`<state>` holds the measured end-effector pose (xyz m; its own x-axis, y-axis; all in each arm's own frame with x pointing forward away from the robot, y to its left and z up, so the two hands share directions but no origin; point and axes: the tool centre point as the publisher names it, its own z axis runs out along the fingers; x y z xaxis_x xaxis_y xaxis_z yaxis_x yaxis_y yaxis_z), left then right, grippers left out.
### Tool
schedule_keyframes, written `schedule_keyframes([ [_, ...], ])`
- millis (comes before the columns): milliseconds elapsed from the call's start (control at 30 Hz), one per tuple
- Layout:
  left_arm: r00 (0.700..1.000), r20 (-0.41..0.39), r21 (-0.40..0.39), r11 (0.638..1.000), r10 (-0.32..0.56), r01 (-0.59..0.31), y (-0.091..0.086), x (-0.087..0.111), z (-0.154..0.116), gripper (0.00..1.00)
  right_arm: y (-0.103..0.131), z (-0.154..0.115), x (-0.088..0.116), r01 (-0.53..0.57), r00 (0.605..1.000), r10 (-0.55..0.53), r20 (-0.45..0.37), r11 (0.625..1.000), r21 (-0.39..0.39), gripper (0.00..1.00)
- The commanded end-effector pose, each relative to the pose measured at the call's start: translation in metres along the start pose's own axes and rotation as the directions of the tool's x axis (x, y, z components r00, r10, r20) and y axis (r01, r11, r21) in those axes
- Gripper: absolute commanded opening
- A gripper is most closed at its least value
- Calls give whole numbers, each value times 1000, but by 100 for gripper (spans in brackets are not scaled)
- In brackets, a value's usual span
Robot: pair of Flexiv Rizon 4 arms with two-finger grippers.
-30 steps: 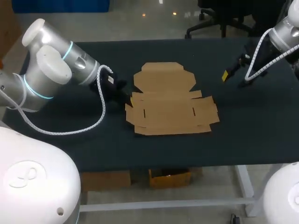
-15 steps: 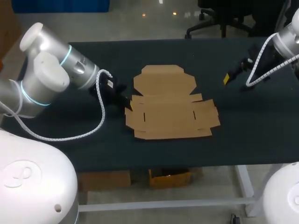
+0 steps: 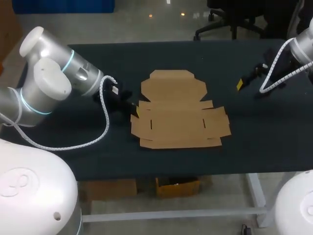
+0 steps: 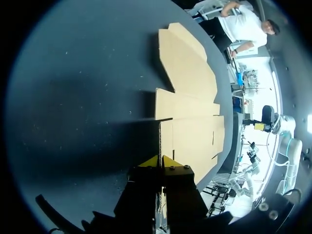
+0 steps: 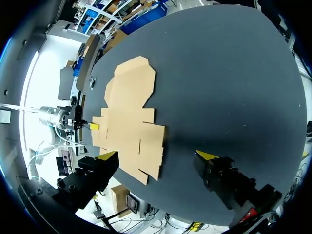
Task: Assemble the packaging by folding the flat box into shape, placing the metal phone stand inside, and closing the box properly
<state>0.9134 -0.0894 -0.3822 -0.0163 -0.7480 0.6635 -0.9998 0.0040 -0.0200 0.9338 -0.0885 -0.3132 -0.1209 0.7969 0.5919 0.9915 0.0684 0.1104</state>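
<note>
The dark counter (image 3: pixel 254 142) carries a single sheet of cardboard. My left arm (image 3: pixel 54 83) comes in from 9 o'clock and my right arm (image 3: pixel 301 46) from 2 o'clock.

The flat box (image 3: pixel 178 122) lies near the middle of the counter, fully unfolded, with its lid panel (image 3: pixel 172 85) pointing to 12 o'clock and the slotted base panel toward 6 o'clock. The metal phone stand is not in view in any picture.

The left jaws sit at the box's 9 o'clock edge. In the left wrist view they are together, and the thin edge of a side flap (image 3: pixel 134 121) appears to run between them, so I judge them clamped on that flap. The right jaws hang over bare counter at about 2 o'clock from the box, well apart from it. Their yellow tips (image 5: pixel 108 155) stand wide apart with nothing between.

The step in hand looks like sliding the flat box into place on the counter, and folding has not begun.

- **Turn about the crease.** The grip is narrow and the sheet is light, so once folding starts the flap should turn about its crease, not be pulled outward, or the whole box will slide.
- **Pin the base.** The right jaws could then come down on the base panel near 3 o'clock to hold it.
- **Move slowly.** A slow, even arc should keep the cardboard from buckling or slipping free.
</note>
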Motion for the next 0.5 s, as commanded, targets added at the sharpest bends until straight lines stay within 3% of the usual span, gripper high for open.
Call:
schedule_keyframes([
  [33, 1000, 5, -10, 1000, 5, -5, -2, 1, -1, 0, -3, -2, -1, -9, 1000, 9, 4, 1000, -6, 100],
  [500, 1000, 10, -13, 1000, 24, -24, -7, -1, 2, 0, -3, -4, 0, -31, 999, 31, 6, 999, -11, 100],
])
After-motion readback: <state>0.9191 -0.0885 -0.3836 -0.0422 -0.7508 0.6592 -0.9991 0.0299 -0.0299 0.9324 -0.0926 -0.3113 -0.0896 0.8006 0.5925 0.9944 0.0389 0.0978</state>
